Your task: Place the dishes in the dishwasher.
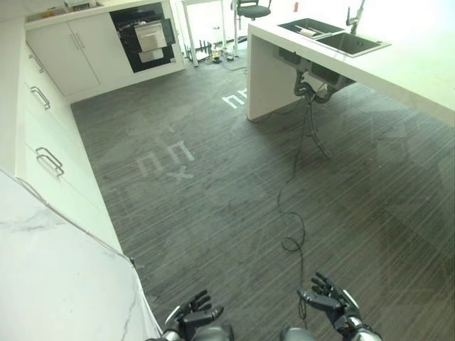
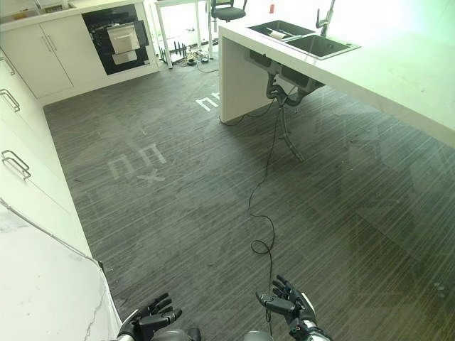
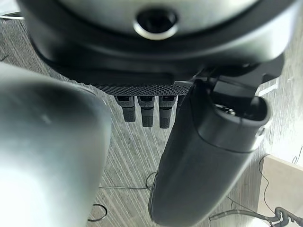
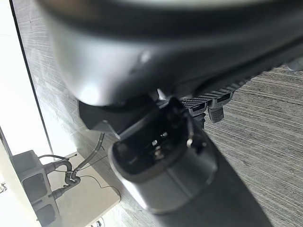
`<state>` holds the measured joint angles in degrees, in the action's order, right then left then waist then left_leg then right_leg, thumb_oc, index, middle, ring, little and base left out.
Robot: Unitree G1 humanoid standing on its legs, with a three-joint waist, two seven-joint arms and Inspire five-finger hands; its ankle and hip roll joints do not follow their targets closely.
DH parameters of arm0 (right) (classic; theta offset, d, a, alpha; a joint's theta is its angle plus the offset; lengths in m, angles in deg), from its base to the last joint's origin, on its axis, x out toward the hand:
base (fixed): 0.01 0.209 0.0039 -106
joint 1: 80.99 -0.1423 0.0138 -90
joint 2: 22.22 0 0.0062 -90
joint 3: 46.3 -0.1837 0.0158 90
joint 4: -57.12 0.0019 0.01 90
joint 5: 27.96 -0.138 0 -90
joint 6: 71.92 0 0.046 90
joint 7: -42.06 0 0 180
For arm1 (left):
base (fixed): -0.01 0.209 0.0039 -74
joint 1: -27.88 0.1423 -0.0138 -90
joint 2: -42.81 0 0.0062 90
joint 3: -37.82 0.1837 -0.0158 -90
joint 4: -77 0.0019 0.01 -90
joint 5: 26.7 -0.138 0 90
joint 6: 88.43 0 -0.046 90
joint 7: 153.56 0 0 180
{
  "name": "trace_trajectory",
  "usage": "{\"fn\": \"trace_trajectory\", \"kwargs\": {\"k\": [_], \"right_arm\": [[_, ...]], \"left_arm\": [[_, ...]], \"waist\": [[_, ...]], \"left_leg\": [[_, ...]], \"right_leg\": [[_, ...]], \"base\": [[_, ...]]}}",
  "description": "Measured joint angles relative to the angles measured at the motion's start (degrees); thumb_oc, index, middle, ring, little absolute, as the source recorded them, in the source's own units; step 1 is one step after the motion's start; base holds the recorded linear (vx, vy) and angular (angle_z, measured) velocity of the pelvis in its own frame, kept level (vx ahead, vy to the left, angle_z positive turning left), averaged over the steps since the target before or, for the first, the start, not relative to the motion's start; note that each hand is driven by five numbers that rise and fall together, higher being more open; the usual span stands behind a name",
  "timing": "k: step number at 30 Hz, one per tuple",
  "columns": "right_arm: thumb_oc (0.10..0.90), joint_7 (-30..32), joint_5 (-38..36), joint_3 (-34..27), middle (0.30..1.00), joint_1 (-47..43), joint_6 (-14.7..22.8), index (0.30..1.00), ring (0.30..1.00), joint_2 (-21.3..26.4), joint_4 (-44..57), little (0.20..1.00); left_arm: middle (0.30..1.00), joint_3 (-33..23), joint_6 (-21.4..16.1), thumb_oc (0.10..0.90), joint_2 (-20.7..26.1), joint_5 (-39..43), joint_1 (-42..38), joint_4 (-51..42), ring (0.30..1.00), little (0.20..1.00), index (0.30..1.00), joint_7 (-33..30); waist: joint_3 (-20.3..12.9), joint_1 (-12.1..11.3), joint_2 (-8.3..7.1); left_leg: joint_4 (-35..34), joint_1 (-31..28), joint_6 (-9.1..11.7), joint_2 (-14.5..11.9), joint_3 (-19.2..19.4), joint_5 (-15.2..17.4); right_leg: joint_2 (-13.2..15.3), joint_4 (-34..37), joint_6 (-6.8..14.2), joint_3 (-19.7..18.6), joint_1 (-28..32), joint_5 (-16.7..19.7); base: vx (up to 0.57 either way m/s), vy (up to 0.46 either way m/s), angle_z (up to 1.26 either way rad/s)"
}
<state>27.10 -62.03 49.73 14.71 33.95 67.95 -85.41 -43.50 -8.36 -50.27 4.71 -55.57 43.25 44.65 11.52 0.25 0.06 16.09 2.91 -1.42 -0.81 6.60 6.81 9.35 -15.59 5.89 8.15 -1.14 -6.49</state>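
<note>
In the left eye view, the left hand [image 1: 193, 315] hangs low over the grey striped floor [image 1: 213, 185], its fingers loosely curved and spread, holding nothing. The right hand [image 1: 333, 300] hangs beside it, well apart, fingers likewise relaxed and empty. Far ahead of the left hand, set into the white cabinets [image 1: 67, 50] along the back wall, stands the dishwasher [image 1: 142, 34], its dark front closed with pale sheets hanging on it. Far ahead of the right hand, a white counter [image 1: 398, 67] carries a sink [image 1: 334, 37] with a tap [image 1: 353, 15]; something pale lies in the basin farther from the tap, too small to tell whether it is a dish. Just beside the left hand, on its outer side, is the corner of a white marbled worktop [image 1: 57, 270].

In the right eye view, the same two hands show low down, both loose and empty, with an office chair [image 2: 227, 10] far ahead past the counter.

In the left wrist view, the left hand's fingers [image 3: 144, 111] point down toward the floor, relaxed, nothing between them and the thumb [image 3: 208, 156].

In the right wrist view, the right hand's fingers [image 4: 213, 105] rest slack above the floor, gripping nothing.
</note>
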Motion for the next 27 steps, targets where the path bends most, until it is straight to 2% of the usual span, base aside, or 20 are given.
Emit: {"fn": "trace_trajectory", "kwargs": {"k": [9, 13, 18, 23, 27], "right_arm": [[0.800, 0.04, -0.48, -0.04, 0.900, -0.14, 0.00, 0.900, 0.900, 0.03, 0.08, 0.900], [0.800, 0.12, -1.59, -0.04, 0.900, 0.03, 0.00, 0.900, 0.900, 0.03, 0.10, 0.900], [0.800, 0.12, -2.14, -0.04, 0.900, 0.57, -0.01, 0.900, 0.900, 0.08, 1.56, 0.900], [0.800, 0.15, -2.14, 0.00, 0.900, 0.59, -0.02, 0.900, 0.900, 0.08, 3.89, 0.900], [0.800, 0.21, -2.15, 0.05, 0.900, 0.53, -0.02, 0.900, 0.900, 0.12, 6.38, 0.900]], "left_arm": [[0.900, -0.01, -0.56, 0.800, 0.96, 0.05, -0.59, -0.81, 0.900, 0.900, 0.900, -1.02], [0.900, -0.06, -1.01, 0.800, 0.96, -0.46, -0.63, -0.90, 0.900, 0.900, 0.900, -4.85], [0.900, 0.00, -3.84, 0.800, 1.08, -6.01, -0.46, -2.99, 0.900, 0.900, 0.900, -11.01], [0.900, 0.05, -4.51, 0.800, 1.44, -7.49, -0.25, -6.63, 0.900, 0.900, 0.900, -12.13], [0.900, 0.06, -7.05, 0.800, 1.86, -7.53, 0.57, -10.98, 0.900, 0.900, 0.900, -16.17]], "waist": [[0.04, 0.78, 0.08], [0.15, 1.16, 0.14], [0.60, 1.18, 0.20], [1.42, 1.17, 0.56], [1.44, 1.15, 0.60]], "left_leg": [[-0.53, -0.88, -0.03, 0.00, 0.26, 0.06], [-0.53, -0.88, 0.03, -0.11, 0.35, 0.10], [-0.54, -0.89, 0.07, -0.24, 0.34, 0.09], [-0.71, -1.00, 0.19, -0.48, 0.36, 0.07], [-1.25, -1.23, 0.79, -1.15, 0.41, -0.32]], "right_leg": [[-0.02, 0.70, -0.26, -0.12, 0.77, -0.07], [-0.12, 0.68, -0.26, -0.23, 0.68, -0.06], [-0.25, 0.67, -0.26, -0.23, 0.47, -0.06], [-0.45, 0.66, -0.34, -0.52, 0.37, -0.07], [-1.21, 0.78, -0.41, -0.62, 0.50, 0.11]], "base": [[0.00, 0.000, 0.00], [0.00, 0.000, 0.00], [-0.01, -0.026, 0.00], [0.01, -0.075, -0.03], [0.03, -0.122, -0.03]]}}
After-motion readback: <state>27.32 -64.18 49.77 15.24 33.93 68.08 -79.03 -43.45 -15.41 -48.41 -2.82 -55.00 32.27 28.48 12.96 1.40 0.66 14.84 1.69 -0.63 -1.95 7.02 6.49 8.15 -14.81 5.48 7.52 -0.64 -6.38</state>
